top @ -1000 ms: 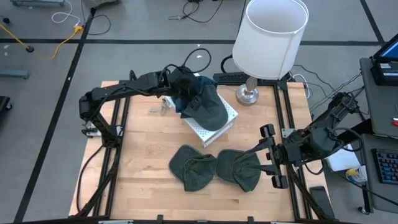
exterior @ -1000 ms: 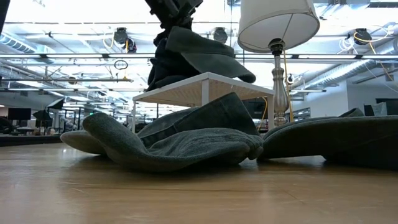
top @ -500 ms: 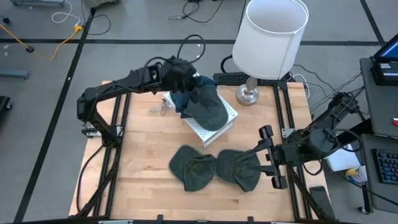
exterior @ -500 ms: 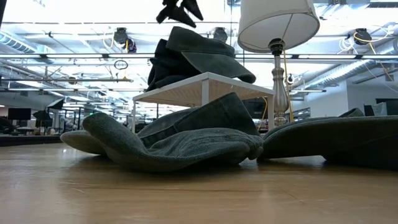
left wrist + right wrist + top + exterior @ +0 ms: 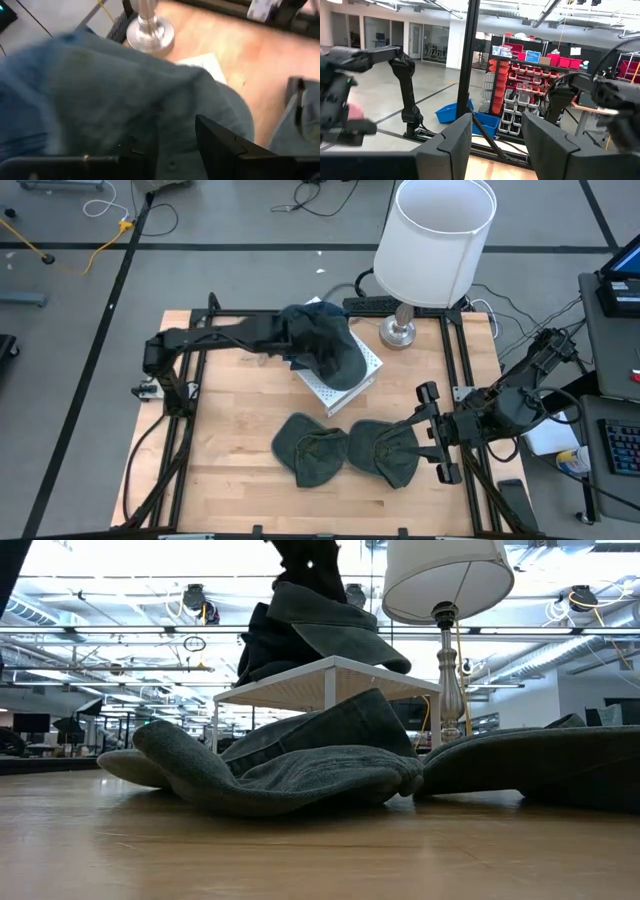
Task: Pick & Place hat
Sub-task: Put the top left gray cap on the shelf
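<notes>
Several dark grey-green hats are in view. A pile of them point(image 5: 335, 352) sits on a small white stand point(image 5: 352, 386) at the table's far middle, with a bluish one low in the pile. Two more hats point(image 5: 310, 450) point(image 5: 386, 452) lie flat on the near table. My left gripper point(image 5: 298, 330) has closed in on the pile's top hat point(image 5: 320, 615); the left wrist view shows cloth point(image 5: 125, 95) between and below its fingers. My right gripper point(image 5: 432, 430) waits open just right of the right-hand table hat. My left gripper point(image 5: 175, 150) points down at the crown of the top hat point(image 5: 170, 115) on the pile, a finger on either side. Whether the fingertips touch the cloth cannot be told. The hat rests on the pile.
A tall lamp with a white shade point(image 5: 437, 235) stands on a metal base point(image 5: 397, 332) just right of the stand, close to the left arm's reach. Black frame rails point(image 5: 455, 360) run along both table sides. Bare wood point(image 5: 230, 430) lies left of the near hats.
My left gripper let go of the top hat and rose clear of the pile, leaving the hat resting there. It then came back down over the pile, shifted slightly toward the table's right, with the arm stretched lower. The right arm kept still.
</notes>
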Controlling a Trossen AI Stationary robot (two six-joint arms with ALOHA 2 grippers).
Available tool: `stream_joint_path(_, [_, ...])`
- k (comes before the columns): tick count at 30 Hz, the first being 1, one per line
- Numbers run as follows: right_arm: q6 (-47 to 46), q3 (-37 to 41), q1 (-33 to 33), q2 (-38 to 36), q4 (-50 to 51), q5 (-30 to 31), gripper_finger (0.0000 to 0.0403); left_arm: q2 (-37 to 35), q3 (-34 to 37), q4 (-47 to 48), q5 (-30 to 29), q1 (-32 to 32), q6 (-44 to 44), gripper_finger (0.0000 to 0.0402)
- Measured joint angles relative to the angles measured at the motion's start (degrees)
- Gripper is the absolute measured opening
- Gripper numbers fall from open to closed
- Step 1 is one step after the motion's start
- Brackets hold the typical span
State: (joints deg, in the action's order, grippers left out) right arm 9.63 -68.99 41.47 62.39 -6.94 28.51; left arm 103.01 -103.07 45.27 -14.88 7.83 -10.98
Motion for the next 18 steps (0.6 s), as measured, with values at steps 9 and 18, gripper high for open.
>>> stream_joint_path(9, [-0.1,0.0,0.0,0.0,0.0,0.0,0.0164,6.3,0.0,4.7,-4.0,-1.3,-2.1,0.0127])
stream_joint_path(18, [-0.1,0.0,0.0,0.0,-0.1,0.0,0.0164,6.5,0.0,4.3,-4.8,-1.3,-2.8,0.0127])
